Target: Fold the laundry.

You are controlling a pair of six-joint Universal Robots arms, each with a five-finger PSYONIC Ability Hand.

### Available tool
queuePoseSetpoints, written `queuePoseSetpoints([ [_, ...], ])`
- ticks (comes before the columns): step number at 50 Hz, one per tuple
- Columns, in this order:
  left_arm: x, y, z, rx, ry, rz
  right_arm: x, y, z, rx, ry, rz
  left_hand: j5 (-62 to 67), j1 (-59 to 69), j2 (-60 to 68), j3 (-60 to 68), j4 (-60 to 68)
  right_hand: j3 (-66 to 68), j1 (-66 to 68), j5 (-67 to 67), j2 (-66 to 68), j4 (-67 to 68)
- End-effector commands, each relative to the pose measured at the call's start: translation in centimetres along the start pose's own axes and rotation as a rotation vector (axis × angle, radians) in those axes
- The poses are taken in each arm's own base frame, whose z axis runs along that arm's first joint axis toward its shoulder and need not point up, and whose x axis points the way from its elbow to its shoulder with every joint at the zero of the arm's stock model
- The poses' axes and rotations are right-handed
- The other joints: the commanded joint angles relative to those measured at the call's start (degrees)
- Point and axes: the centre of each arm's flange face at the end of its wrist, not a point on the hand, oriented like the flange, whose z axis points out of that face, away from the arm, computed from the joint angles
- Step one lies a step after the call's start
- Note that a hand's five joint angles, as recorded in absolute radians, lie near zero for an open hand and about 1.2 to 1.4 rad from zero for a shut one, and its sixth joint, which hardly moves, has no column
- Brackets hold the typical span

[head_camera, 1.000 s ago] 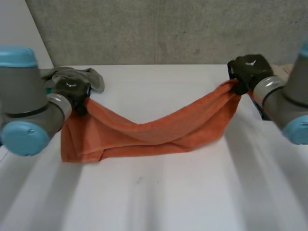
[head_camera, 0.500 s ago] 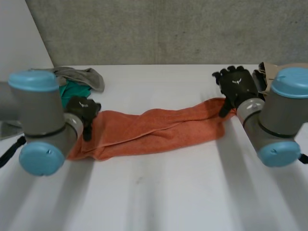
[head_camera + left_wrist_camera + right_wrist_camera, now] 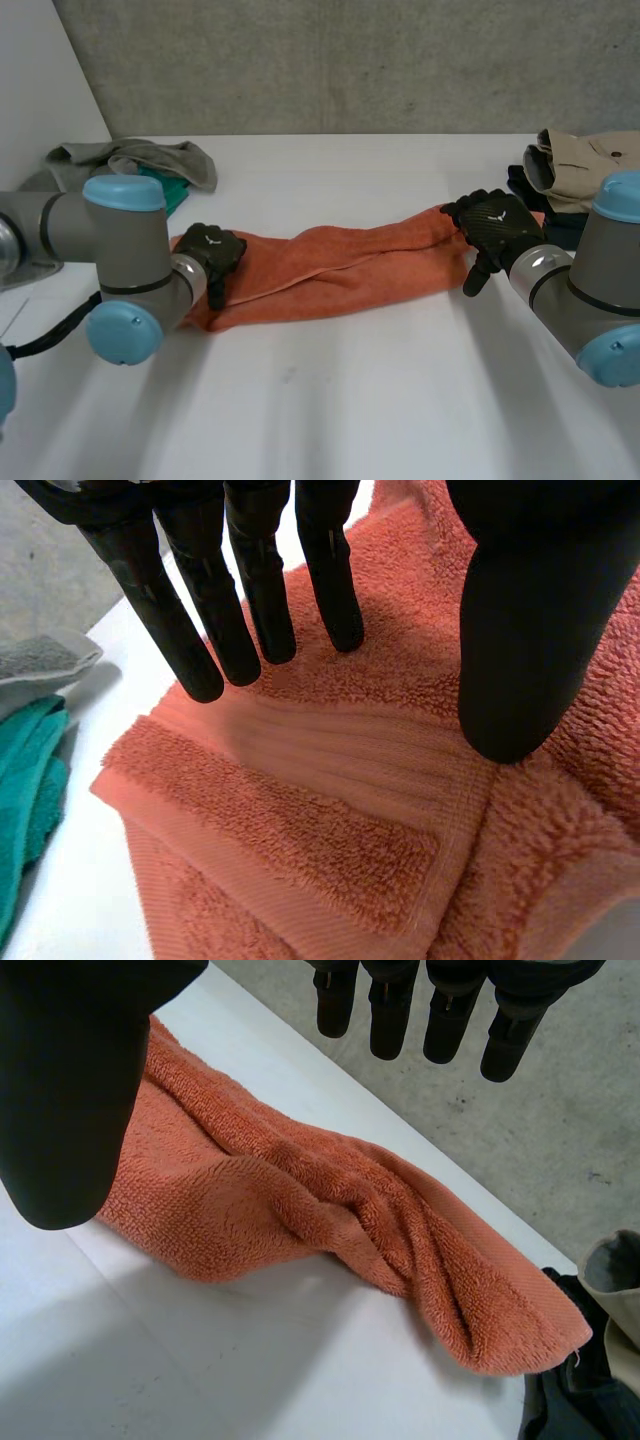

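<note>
Orange towel (image 3: 340, 265) lies flat on the white table (image 3: 330, 410) as a long, loosely folded band running across the middle, from one hand to the other.

Left hand (image 3: 212, 255) is over the towel's left end. In the left wrist view the fingers (image 3: 250, 590) are straight, the thumb (image 3: 530, 630) is well apart from them, and nothing is pinched; can't tell if the tips touch the pile. The towel (image 3: 330, 810) there shows its flat woven border strip and a layered, doubled edge.

Right hand (image 3: 495, 225) is at the towel's right end, fingers spread and straight. In the right wrist view the fingers (image 3: 440, 1010) and thumb (image 3: 70, 1090) are wide apart and hold nothing; the towel (image 3: 330, 1200) is bunched into twisted ridges, with its end corner just beside the dark garment (image 3: 580, 1400).

Writing: a small white mark on the back of each hand, too small to read.

A grey cloth (image 3: 140, 160) over a teal cloth (image 3: 165, 190) sits at the far left, near the towel's left end. A beige garment (image 3: 585, 165) is stacked on dark clothes at the far right.

Wide bare table on the near side of the towel, and a bare strip behind it up to the far edge.
</note>
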Motion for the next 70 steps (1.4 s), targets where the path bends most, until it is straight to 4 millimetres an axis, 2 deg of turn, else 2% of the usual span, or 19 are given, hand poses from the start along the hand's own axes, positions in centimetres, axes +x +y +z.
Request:
queuePoseSetpoints([
  [1, 1.1, -0.2, 0.8, 0.004, 0.010, 0.018, 0.0, 0.2, 0.1, -0.007, -0.001, 0.001, 5.81, 5.54, 5.71, 5.75, 5.65, -1.68, -2.09, -2.27, -1.56, -1.85],
  [4, 1.1, -0.2, 1.5, 0.000, -0.010, 0.028, 0.0, 0.3, 0.2, -0.008, 0.000, -0.001, 14.01, 13.73, 13.91, 13.94, 13.84, -1.68, -2.09, -2.27, -1.56, -1.85],
  [7, 0.2, -0.6, 1.8, -0.005, -0.068, 0.040, 0.0, 0.3, 0.2, -0.007, 0.000, -0.006, 44.37, 44.10, 44.27, 44.30, 44.21, -1.68, -2.09, -2.27, -1.56, -1.85],
  [13, -2.5, -4.2, -0.7, 0.055, -0.231, -0.001, 0.3, -0.1, 0.2, 0.004, 0.009, -0.010, 44.48, 44.21, 44.38, 44.42, 44.32, -1.68, -2.09, -2.27, -1.56, -1.85],
  [18, -3.2, -8.0, -4.1, 0.189, -0.236, -0.038, 0.7, -0.5, 0.2, 0.018, 0.013, -0.008, 44.48, 44.21, 44.38, 44.42, 44.32, -1.68, -2.09, -2.27, -1.56, -1.85],
  [22, -3.5, -9.3, -6.7, 0.220, -0.223, -0.027, 1.2, -1.1, 0.4, 0.032, 0.018, 0.004, 44.48, 44.21, 44.38, 44.42, 44.32, -1.68, -2.09, -2.27, -1.56, -1.85],
  [31, -3.2, -10.8, -13.1, 0.249, -0.184, 0.055, 2.0, -3.0, 1.2, 0.049, -0.066, 0.102, 44.48, 44.21, 44.38, 44.42, 44.32, -1.68, -2.09, -2.27, -1.56, -1.85],
  [43, -4.0, -12.3, -19.1, 0.358, -0.215, 0.079, -1.2, -1.5, 5.3, -0.062, -0.259, 0.161, 44.48, 44.21, 44.38, 44.42, 44.32, -0.86, -1.26, -1.44, -0.74, -1.03],
  [47, -4.1, -12.3, -19.8, 0.367, -0.220, 0.074, -2.1, -0.4, 7.2, -0.071, -0.233, 0.129, 44.48, 44.21, 44.38, 44.42, 44.32, 17.92, 17.51, 17.33, 18.04, 17.75],
  [48, -4.2, -12.2, -19.8, 0.367, -0.221, 0.074, -2.1, -0.3, 7.5, -0.070, -0.219, 0.124, 44.48, 44.21, 44.38, 44.42, 44.32, 31.16, 30.75, 30.57, 31.27, 30.99],
  [49, -4.1, -12.1, -19.8, 0.362, -0.221, 0.077, -1.6, -0.6, 8.4, -0.042, -0.173, 0.116, 44.48, 44.21, 44.38, 44.42, 44.32, 65.10, 64.69, 64.51, 65.21, 64.92],
  [51, -4.3, -12.0, -19.5, 0.361, -0.227, 0.080, -0.5, -1.8, 9.3, 0.021, -0.098, 0.108, 44.48, 44.21, 44.38, 44.42, 44.32, 68.32, 67.91, 67.73, 68.44, 68.15],
  [55, -5.8, -12.1, -17.7, 0.363, -0.275, 0.074, 3.3, -6.8, 10.1, 0.233, 0.121, 0.119, 44.48, 44.21, 44.38, 44.42, 44.32, 68.32, 67.91, 67.73, 68.44, 68.15],
  [56, -6.9, -12.5, -16.4, 0.380, -0.316, 0.076, 5.1, -9.8, 9.8, 0.363, 0.209, 0.125, 44.48, 44.21, 44.38, 44.42, 44.32, 68.32, 67.91, 67.73, 68.44, 68.15],
  [59, -9.1, -13.7, -14.8, 0.438, -0.403, 0.071, 7.5, -14.3, 8.5, 0.584, 0.315, 0.136, 44.48, 44.21, 44.38, 44.42, 44.32, 68.32, 67.91, 67.73, 68.44, 68.15],
  [60, -10.6, -14.9, -14.1, 0.496, -0.468, 0.062, 8.7, -17.2, 7.3, 0.735, 0.360, 0.132, 44.48, 44.21, 44.38, 44.42, 44.32, 68.32, 67.91, 67.73, 68.44, 68.15],
  [63, -13.6, -17.5, -13.2, 0.645, -0.600, 0.025, 9.8, -21.4, 4.8, 0.986, 0.412, 0.102, 44.48, 44.21, 44.38, 44.42, 44.32, 68.32, 67.91, 67.73, 68.44, 68.15],
  [67, -15.7, -20.2, -12.7, 0.830, -0.690, -0.046, 10.3, -23.7, 2.6, 1.144, 0.443, 0.066, 44.48, 44.21, 44.38, 44.42, 44.32, 68.32, 67.91, 67.73, 68.44, 68.15],
  [70, -16.2, -21.2, -12.5, 0.911, -0.704, -0.084, 10.2, -23.4, 2.3, 1.118, 0.432, 0.062, 44.48, 44.21, 44.38, 44.42, 44.32, 68.32, 67.91, 67.73, 68.44, 68.15],
])
